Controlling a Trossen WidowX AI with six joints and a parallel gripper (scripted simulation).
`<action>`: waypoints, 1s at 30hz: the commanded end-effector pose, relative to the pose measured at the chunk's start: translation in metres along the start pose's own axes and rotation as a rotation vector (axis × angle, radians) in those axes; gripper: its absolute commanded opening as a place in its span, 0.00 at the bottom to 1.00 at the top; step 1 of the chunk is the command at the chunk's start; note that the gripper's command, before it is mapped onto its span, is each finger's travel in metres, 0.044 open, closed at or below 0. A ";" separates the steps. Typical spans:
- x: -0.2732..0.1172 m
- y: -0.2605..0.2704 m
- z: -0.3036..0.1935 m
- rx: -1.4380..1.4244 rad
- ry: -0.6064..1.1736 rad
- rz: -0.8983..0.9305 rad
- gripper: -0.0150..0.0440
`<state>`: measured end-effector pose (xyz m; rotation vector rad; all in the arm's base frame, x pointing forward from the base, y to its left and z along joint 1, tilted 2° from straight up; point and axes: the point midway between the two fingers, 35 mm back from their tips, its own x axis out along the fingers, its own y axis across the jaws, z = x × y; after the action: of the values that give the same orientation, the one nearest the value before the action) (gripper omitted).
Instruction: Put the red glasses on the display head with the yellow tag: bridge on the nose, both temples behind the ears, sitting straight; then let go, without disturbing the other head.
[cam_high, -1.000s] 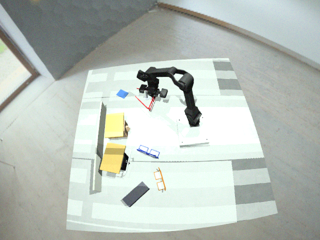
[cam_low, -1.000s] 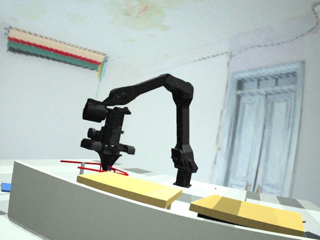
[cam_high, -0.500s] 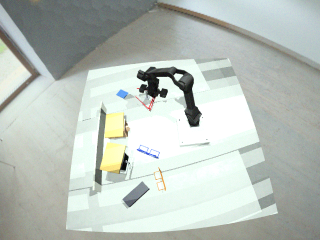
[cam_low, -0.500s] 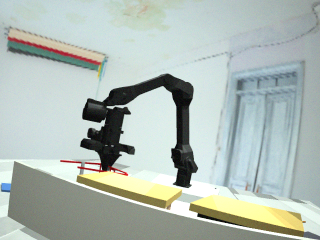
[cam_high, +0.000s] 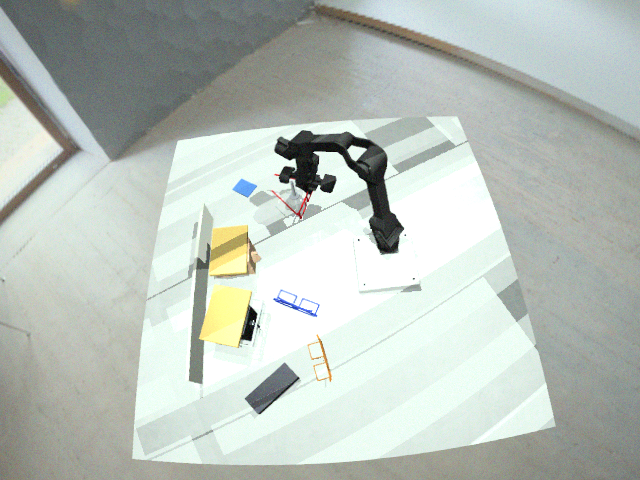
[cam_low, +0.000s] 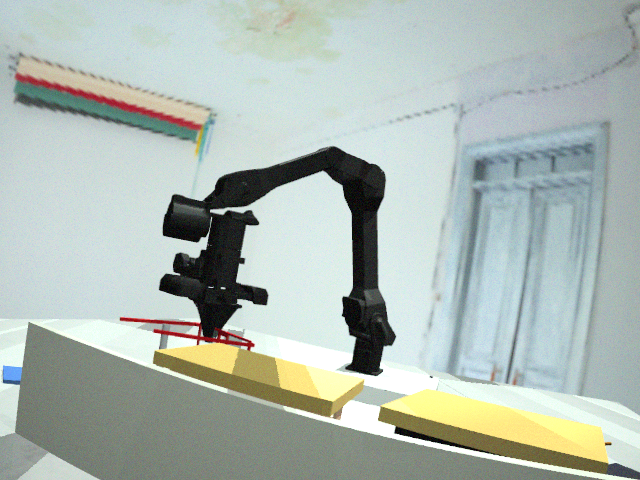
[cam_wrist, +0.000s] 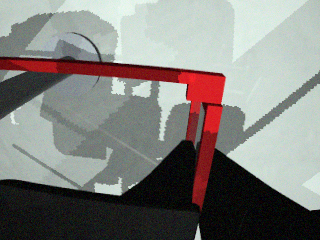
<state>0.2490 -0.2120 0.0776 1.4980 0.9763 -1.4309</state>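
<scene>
The red glasses (cam_high: 300, 215) (cam_low: 155, 321) (cam_wrist: 207, 90) hang in the air with their temples spread out. My gripper (cam_high: 309, 192) (cam_low: 208, 336) (cam_wrist: 192, 151) is shut on their front frame, near one hinge corner in the wrist view. A grey post (cam_high: 293, 187) (cam_low: 163, 337) on a clear round base stands close beside and partly below the glasses; whether they touch cannot be told. A tan shape (cam_high: 253, 258), perhaps one display head, shows from under one yellow board. A black and white shape (cam_high: 250, 322) shows under the other. No yellow tag can be made out; both heads are mostly hidden.
Two yellow boards (cam_high: 229, 245) (cam_low: 258, 373) overhang the head area, beside a long upright grey panel (cam_high: 197, 320) (cam_low: 129, 413). Blue glasses (cam_high: 295, 307), orange glasses (cam_high: 324, 358) and a dark slab (cam_high: 272, 387) lie on the table. A blue square (cam_high: 244, 187) (cam_low: 11, 374) lies beyond the post.
</scene>
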 end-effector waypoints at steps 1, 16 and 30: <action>-0.017 0.003 0.003 -0.002 -0.001 0.012 0.25; -0.055 0.004 0.013 -0.002 -0.002 0.012 0.25; -0.056 0.017 0.080 -0.003 -0.007 0.013 0.25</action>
<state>0.2358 -0.2829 0.1334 1.4917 0.9586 -1.4318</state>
